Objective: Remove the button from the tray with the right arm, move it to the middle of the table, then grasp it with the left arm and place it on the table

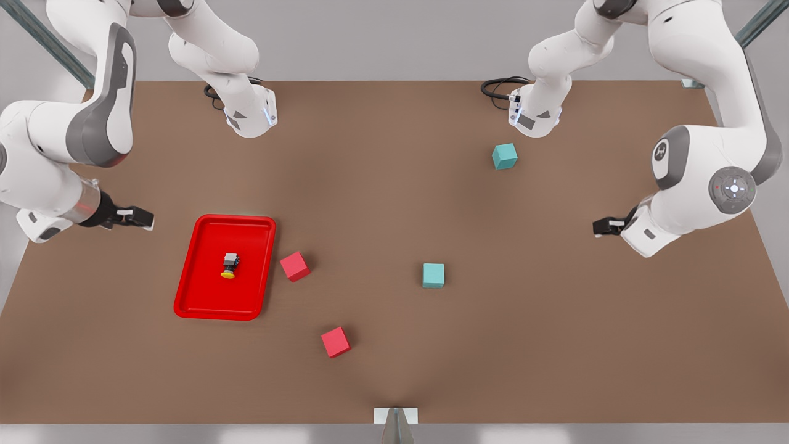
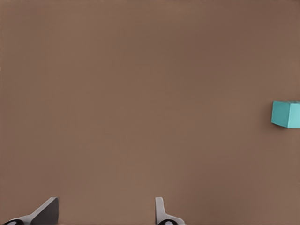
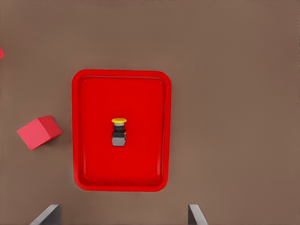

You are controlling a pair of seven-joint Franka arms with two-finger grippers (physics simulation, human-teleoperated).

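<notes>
The button (image 1: 229, 265), yellow cap on a grey-black body, lies on its side in the middle of the red tray (image 1: 200, 299) at the front view's left. The right wrist view looks straight down on the tray (image 3: 93, 117) and the button (image 3: 119, 132). My right gripper (image 1: 140, 217) hovers to the left of the tray's far corner, open (image 3: 122, 218) and holding nothing. At the front view's right my left gripper (image 1: 601, 227) hangs over bare table, also open (image 2: 105, 218) and holding nothing.
A red cube (image 1: 294, 266) sits just beside the tray's right rim, also seen as the red cube (image 3: 39, 132). Another red cube (image 1: 335, 342) lies nearer the front edge. Teal cubes sit at mid-table (image 1: 433, 275) and farther back (image 1: 504, 156); a teal cube (image 2: 286, 114) shows near the left gripper.
</notes>
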